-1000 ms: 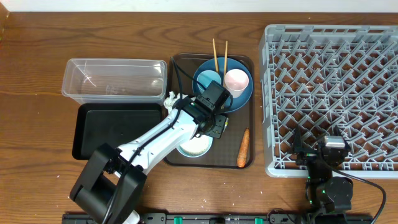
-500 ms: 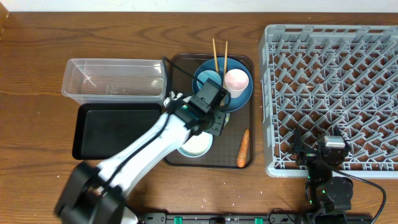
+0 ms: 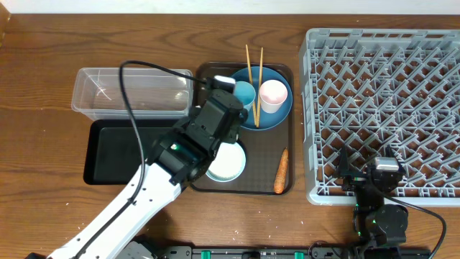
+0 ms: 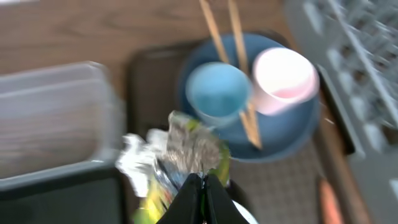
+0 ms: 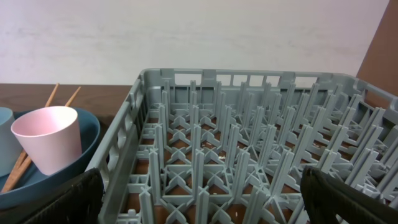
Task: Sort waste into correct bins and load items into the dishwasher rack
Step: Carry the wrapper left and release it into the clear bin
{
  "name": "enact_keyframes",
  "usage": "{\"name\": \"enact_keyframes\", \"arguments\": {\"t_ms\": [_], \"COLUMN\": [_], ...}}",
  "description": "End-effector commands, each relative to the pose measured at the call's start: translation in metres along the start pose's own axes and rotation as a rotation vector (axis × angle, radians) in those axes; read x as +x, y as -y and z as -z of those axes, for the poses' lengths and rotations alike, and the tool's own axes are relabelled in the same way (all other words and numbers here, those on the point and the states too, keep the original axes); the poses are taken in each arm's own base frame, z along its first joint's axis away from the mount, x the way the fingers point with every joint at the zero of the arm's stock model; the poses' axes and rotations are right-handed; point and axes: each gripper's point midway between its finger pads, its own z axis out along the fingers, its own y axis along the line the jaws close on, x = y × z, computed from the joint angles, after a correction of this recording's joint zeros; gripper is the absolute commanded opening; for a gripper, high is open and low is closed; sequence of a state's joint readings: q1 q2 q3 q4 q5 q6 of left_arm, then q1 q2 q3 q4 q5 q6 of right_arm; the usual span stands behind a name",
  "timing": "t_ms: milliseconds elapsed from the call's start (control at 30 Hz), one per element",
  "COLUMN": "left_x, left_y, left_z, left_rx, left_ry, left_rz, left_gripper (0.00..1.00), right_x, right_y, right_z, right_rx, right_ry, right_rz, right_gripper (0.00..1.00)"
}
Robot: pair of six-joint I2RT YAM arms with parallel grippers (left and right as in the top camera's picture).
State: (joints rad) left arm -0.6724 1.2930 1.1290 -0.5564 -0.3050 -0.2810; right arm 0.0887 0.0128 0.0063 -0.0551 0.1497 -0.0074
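My left gripper (image 4: 200,182) is shut on the green-yellow wrapper (image 4: 196,146) and holds it above the brown serving tray's left side; in the overhead view the gripper (image 3: 224,101) sits beside the light blue cup (image 3: 246,93). The white tissue (image 4: 134,158) lies just left of the wrapper. The blue plate (image 3: 277,115) carries the light blue cup, the pink cup (image 3: 272,95) and two chopsticks (image 3: 249,61). The white-blue bowl (image 3: 226,164) and carrot (image 3: 282,171) lie on the tray. My right gripper (image 5: 199,193) is open over the grey rack (image 3: 388,108).
The clear tub (image 3: 133,92) and the black tray (image 3: 122,151) stand left of the brown serving tray (image 3: 287,72). The rack fills the right side of the table. My left arm crosses over the bowl and the black tray's right edge.
My left arm has lifted and drawn back to the left from the plate's edge, with the wrapper in its jaws. The right arm has not moved.
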Motion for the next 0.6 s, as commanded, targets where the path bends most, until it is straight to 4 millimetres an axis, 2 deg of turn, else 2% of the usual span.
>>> {"name": "enact_keyframes", "arguments": {"t_ms": [0, 200, 367, 567], "left_x": [-0.014, -0.017, -0.019, -0.006], "left_y": [-0.042, -0.079, -0.117, -0.159], "left_z": [0.004, 0.000, -0.004, -0.012], "left_rx": [-0.212, -0.312, -0.393, -0.479], "left_ry": [0.074, 0.066, 0.057, 0.016], "left_rz": [0.011, 0.064, 0.134, 0.245], "left_gripper": [0.06, 0.06, 0.06, 0.06], "right_x": [0.001, 0.001, 0.001, 0.001], "right_y": [0.003, 0.003, 0.003, 0.003], "right_z": [0.000, 0.000, 0.000, 0.000], "right_rx": [0.014, 0.014, 0.014, 0.014], "right_ry": [-0.003, -0.003, -0.003, -0.003], "right_rz": [-0.007, -0.007, -0.007, -0.007], "right_gripper": [0.99, 0.99, 0.99, 0.99]}}
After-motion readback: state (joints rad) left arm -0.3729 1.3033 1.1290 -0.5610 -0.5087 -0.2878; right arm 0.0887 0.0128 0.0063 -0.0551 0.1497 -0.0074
